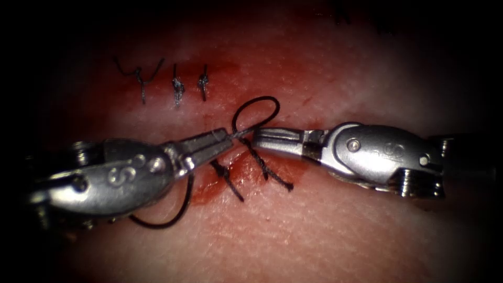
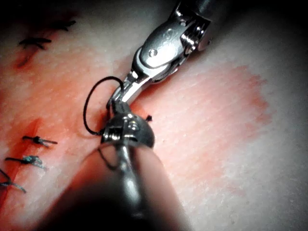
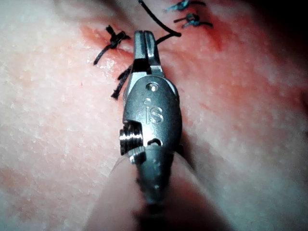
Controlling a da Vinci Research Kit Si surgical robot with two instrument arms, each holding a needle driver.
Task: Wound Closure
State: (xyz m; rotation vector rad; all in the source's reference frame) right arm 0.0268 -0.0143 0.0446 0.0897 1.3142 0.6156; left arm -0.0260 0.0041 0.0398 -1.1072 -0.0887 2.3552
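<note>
Item: wound closure, knot stage (judged from the loop and no needle in hand).

- Tissue [image 1: 325, 230]: pale, red fluid [image 1: 209, 191] pooled round the cut [image 1: 238, 157] at centre.
- Finished stitches [image 1: 177, 86]: three, in a row above-left of the tools, w/ short cut ends.
- More knotted thread ends [image 1: 270, 170]: two dark tails lying across the cut just below the tool tips.
- Left tool [image 1: 226, 137]: comes in from pic left, fingers narrow, closed on the thread [image 1: 257, 110] at their tip. Holds no needle.
- Right tool [image 1: 258, 139]: from pic right, tip just beside left tool's tip, nearly touching. Fingers look closed; whether they pinch thread or nothing, can't tell.
- Thread: forms a small open loop standing just above the two tips; a second length curves under the left tool's body [image 1: 173, 217], to the left of the cut.

Step in hand, as judgement: forming/laying a throw of a knot over the cut. Next move calls for even opposite tension on both strands, kept low to the tissue, w/o the loop slipping off the tip or tugging the stitch through the edge.
</note>
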